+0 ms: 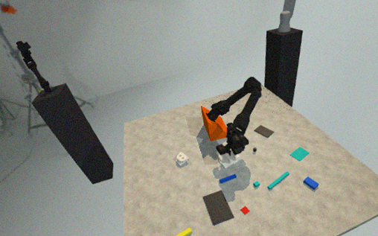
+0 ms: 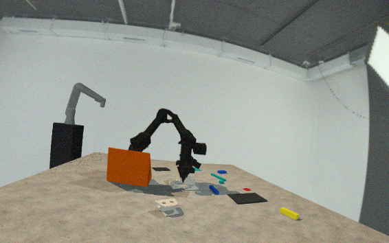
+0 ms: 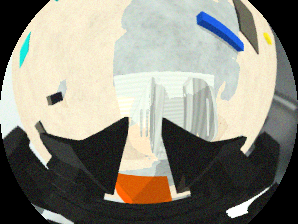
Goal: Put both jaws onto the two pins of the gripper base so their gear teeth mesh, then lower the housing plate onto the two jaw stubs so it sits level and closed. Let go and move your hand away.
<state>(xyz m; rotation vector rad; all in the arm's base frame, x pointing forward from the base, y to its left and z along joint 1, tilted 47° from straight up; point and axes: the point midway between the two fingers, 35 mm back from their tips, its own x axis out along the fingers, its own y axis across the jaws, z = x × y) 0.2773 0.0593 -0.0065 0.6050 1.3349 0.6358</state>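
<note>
- Top view: the jaws (image 1: 227,152) (image 2: 183,180) (image 3: 145,119) are low over the white parts (image 1: 230,160) (image 2: 191,185) (image 3: 157,107), inward from the back edge of the counter (image 1: 151,197) (image 2: 103,213) (image 3: 87,65), just beside the orange block (image 1: 214,129) (image 2: 128,167) (image 3: 149,187). These look like the gripper base with its toothed pieces.
- Also from the top: the two-holed plate (image 1: 182,157) (image 2: 167,203), probably the housing plate, lies apart from them, toward the left edge of the counter. Closing is therefore not done.
- Exterior view: the plate is nearer the front edge of the counter than the white parts, and nothing holds it. The fingertips reach down to the white parts; whether they touch cannot be told.
- Wrist view: the jaws are partly spread, with a gap between the tips and nothing visibly pinched. Upright white pieces stand just beyond them, against a ribbed white surface.
- Progress, as a judgement: the toothed pieces seem to be at the base, perhaps both placed, but their seating on the pins and the mesh of the teeth cannot be confirmed.
- Left to do: settle any loose piece, fetch the plate, lower it level onto both stubs, let go and back away.
</note>
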